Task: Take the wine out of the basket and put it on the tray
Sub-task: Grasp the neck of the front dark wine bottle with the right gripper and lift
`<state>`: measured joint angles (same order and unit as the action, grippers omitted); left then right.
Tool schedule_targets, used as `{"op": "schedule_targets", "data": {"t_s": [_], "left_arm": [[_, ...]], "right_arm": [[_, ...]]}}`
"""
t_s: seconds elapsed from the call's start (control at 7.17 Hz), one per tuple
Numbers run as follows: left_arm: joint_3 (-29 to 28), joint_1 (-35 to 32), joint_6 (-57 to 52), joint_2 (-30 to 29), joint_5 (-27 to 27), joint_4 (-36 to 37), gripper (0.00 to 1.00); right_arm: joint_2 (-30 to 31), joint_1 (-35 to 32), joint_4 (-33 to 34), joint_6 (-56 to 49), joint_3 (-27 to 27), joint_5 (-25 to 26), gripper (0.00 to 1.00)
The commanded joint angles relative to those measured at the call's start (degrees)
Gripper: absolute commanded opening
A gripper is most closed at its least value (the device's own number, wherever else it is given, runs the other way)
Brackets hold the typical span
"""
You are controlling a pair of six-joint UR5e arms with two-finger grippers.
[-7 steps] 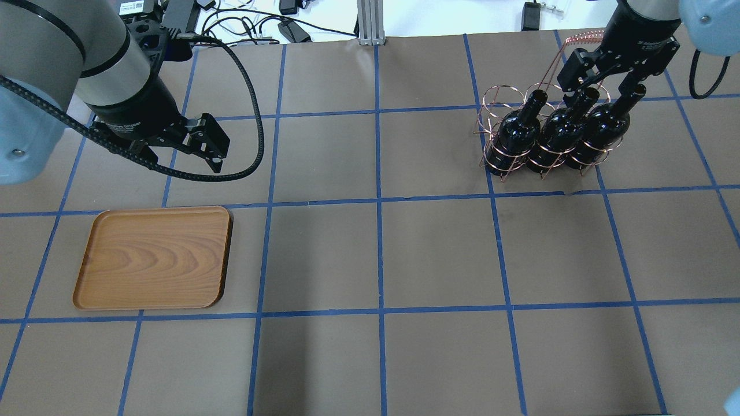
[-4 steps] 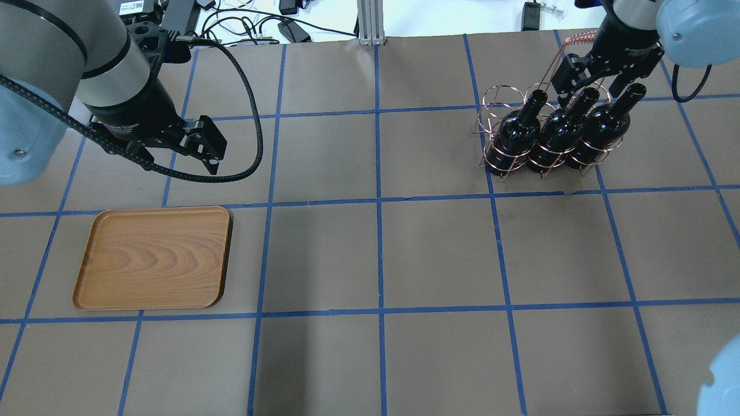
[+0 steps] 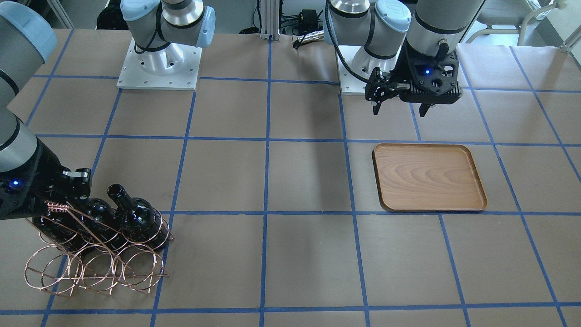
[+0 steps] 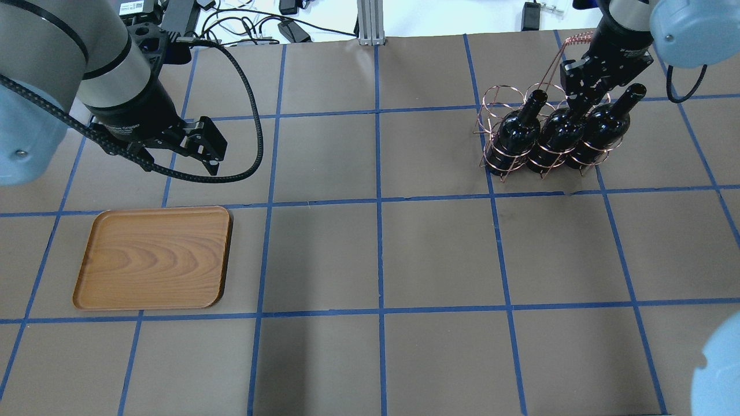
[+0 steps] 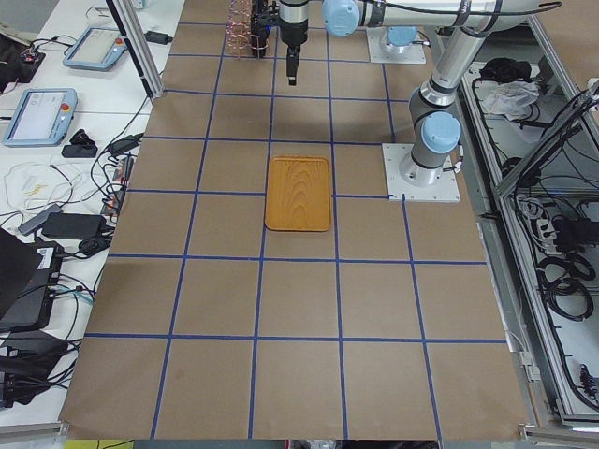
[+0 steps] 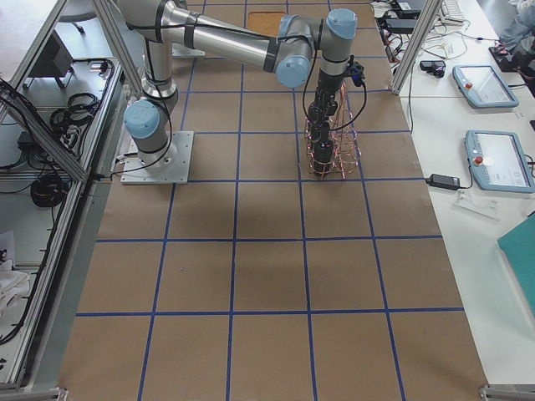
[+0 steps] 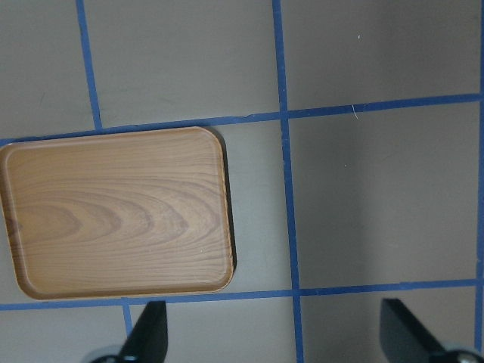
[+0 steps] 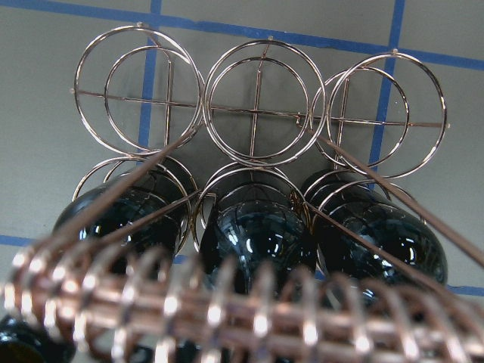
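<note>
Three dark glossy wine bottles stand side by side in the copper wire basket (image 4: 496, 97) at the far right of the table: left (image 4: 514, 136), middle (image 4: 556, 137), right (image 4: 604, 124). The right wrist view looks down on the basket's rings (image 8: 257, 106) and the bottles' shoulders (image 8: 253, 242), with the coiled handle in front. My right gripper (image 4: 581, 99) is low over the middle bottle's neck, hides it and looks open. One of its fingers (image 3: 78, 175) shows beside that neck. The wooden tray (image 4: 153, 257) lies empty at the near left. My left gripper (image 4: 211, 153) hangs open and empty beyond the tray (image 7: 113, 212).
The basket's back row of rings (image 3: 91, 268) holds nothing. Cables and power bricks (image 4: 248, 23) lie past the table's far edge by an aluminium post (image 4: 370, 23). The arm bases (image 3: 159, 63) stand on the robot's side. Blue tape marks a grid on the brown table.
My right gripper has moved down over the middle bottle's neck, closer to the basket handle. The left gripper has shifted slightly. Bottles, basket and tray have not moved.
</note>
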<state>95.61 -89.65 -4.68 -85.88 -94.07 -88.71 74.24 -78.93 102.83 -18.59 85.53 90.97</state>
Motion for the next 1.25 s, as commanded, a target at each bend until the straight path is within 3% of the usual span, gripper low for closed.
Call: {"op": "schedule_targets", "data": {"t_s": [0.0,0.14,0.28,0.56,0.84,1.12], "left_arm": [[0.0,0.0,-0.1,0.0,-0.1,-0.1,1.0],[0.0,0.0,-0.1,-0.1,-0.1,0.0,1.0],[0.0,0.0,-0.1,0.0,-0.2,-0.1,1.0],[0.0,0.0,-0.1,0.0,-0.1,0.0,1.0],[-0.1,0.0,-0.1,0.0,-0.1,0.0,1.0],[-0.1,0.1,-0.1,0.0,0.1,0.4,1.0]], "right_arm": [[0.0,0.0,-0.1,0.4,-0.3,-0.1,0.34],[0.3,-0.1,-0.3,0.7,-0.5,-0.1,0.34],[0.9,-0.5,-2.7,0.8,-4.2,0.2,0.35],[4.8,-0.6,-13.8,0.9,-11.8,0.7,0.34],[8.8,-0.7,-18.3,0.9,-11.5,0.6,0.34],[9.7,-2.5,-19.2,4.3,-4.4,-0.2,0.3]]}}
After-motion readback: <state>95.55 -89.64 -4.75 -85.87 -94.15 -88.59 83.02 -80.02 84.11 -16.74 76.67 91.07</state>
